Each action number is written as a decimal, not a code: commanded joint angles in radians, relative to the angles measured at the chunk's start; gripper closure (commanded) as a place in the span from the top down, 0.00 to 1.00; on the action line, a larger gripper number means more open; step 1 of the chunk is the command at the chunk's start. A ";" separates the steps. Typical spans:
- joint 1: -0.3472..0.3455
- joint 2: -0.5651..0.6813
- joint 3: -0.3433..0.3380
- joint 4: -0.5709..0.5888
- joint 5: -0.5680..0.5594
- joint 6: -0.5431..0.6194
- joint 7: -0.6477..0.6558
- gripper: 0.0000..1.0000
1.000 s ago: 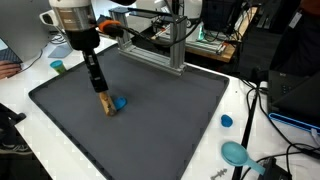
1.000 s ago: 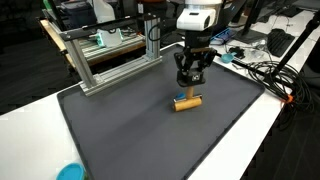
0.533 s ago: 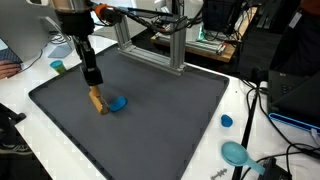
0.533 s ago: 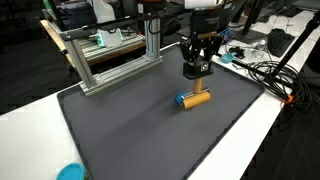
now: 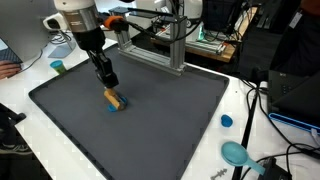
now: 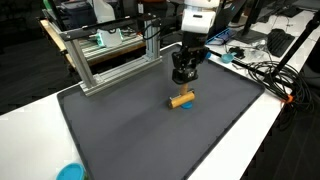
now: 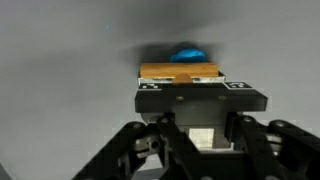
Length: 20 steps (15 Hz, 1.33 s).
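— Where do things stand?
— A grey mat [image 5: 170, 120] covers the table. My pincer [image 6: 180, 78] grips the wooden peg [image 6: 181, 100] mid-mat. We are touching.
— Open or closed?
— Closed on the peg.

Plainly a robotics lab: aluminium-profile frame [image 5: 176, 45] standing behind a dark work mat [image 5: 170, 115], cables [image 6: 262, 72] strewn over a white bench [image 6: 30, 110].

The gripper [image 7: 202, 102] holds a tan wooden roller [image 7: 180, 72], with a blue piece [image 7: 188, 54] behind it, on a grey mat [image 7: 60, 60].
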 commanded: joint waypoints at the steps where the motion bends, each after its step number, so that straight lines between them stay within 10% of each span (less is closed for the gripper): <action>1: -0.031 -0.011 0.034 -0.005 0.032 -0.108 -0.084 0.22; 10: -0.046 -0.122 0.061 -0.060 0.058 -0.090 -0.178 0.22; 16: -0.027 -0.224 0.102 0.058 0.003 -0.422 -0.445 0.22; 20: -0.022 -0.230 0.117 0.053 0.018 -0.437 -0.495 0.22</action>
